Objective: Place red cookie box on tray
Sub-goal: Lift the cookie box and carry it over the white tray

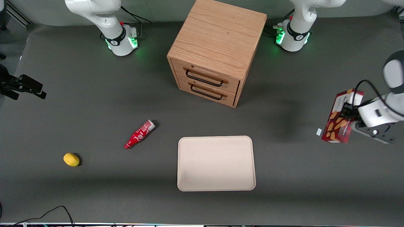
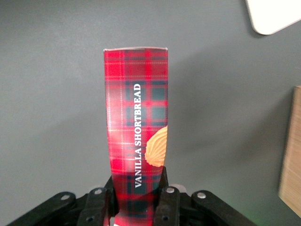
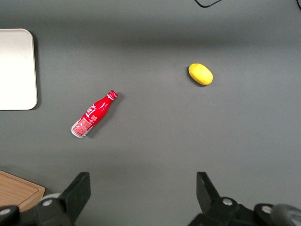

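The red cookie box (image 1: 340, 118) is held in the air above the tabletop (image 1: 94, 104), at the working arm's end of it and well apart from the tray (image 1: 216, 163). It is a slim carton with a dark red plaid pattern, a white end panel and pictures of orange-tan cookies. In the front view it stands tilted, with the white end higher. The left arm's hand (image 1: 347, 114) is clamped on the red cookie box: in the left wrist view its two black fingers (image 2: 165, 202) press on both long sides of the carton near one end, and the words "VANILLA SHORTBREAD" run along the side.

The tray is a large flat cream-beige rectangle with rounded corners and a low rim. It lies flat on the tabletop and nothing is on it. A small white scrap (image 1: 318, 132) lies on the tabletop just beside the lower end of the box, between the box and the tray.

A wooden cabinet (image 1: 217, 47) with two drawers stands farther from the front camera than the tray; both drawers look closed. A red bottle (image 1: 139, 134) with a silver base lies on its side, away from the tray toward the parked arm's end. A yellow lemon (image 1: 71, 159) lies still further toward that end, apart from the bottle.
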`<state>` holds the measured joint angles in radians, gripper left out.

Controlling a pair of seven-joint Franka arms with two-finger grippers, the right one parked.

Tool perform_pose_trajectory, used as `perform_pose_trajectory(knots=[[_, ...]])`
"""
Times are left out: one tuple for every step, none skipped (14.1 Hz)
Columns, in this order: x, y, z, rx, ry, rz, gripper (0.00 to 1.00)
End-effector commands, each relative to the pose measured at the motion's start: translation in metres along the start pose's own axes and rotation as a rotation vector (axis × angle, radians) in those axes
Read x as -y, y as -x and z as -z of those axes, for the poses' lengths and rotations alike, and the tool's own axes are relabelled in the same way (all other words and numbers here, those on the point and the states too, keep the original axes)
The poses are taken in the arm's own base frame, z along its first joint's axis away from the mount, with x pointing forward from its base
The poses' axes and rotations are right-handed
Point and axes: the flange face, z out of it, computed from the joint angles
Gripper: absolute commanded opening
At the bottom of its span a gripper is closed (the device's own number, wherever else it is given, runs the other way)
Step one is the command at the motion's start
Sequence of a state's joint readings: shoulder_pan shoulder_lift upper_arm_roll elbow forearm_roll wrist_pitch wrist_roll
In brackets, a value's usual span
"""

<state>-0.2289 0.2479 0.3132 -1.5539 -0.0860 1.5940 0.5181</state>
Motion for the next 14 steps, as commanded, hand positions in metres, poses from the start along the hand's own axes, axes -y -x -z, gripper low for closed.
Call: perform_pose_trajectory(knots=[[-0.019,-0.003,0.042,0.031,-0.017,0.035,0.0],[-0.028,-0.008,0.044,0.026,-0.022,0.038,0.0],[-0.038,-0.015,0.044,0.017,-0.027,0.039,0.0],[-0.065,-0.033,0.041,0.012,-0.02,0.075,0.0],[-0.088,-0.05,0.045,-0.007,-0.026,0.108,0.0],[-0.109,-0.072,0.04,-0.012,-0.025,0.148,0.0],[-0.129,-0.09,0.035,-0.02,-0.024,0.198,0.0],[-0.152,-0.112,0.024,-0.033,-0.016,0.24,0.0],[-0.172,-0.134,0.014,-0.07,-0.009,0.276,0.0],[-0.186,-0.153,0.0,-0.087,-0.004,0.306,0.0],[-0.201,-0.17,-0.013,-0.11,-0.008,0.326,0.0],[-0.209,-0.184,-0.027,-0.129,-0.006,0.35,0.0],[-0.222,-0.196,-0.041,-0.151,-0.003,0.375,0.0],[-0.238,-0.208,-0.053,-0.183,-0.002,0.387,0.0]])
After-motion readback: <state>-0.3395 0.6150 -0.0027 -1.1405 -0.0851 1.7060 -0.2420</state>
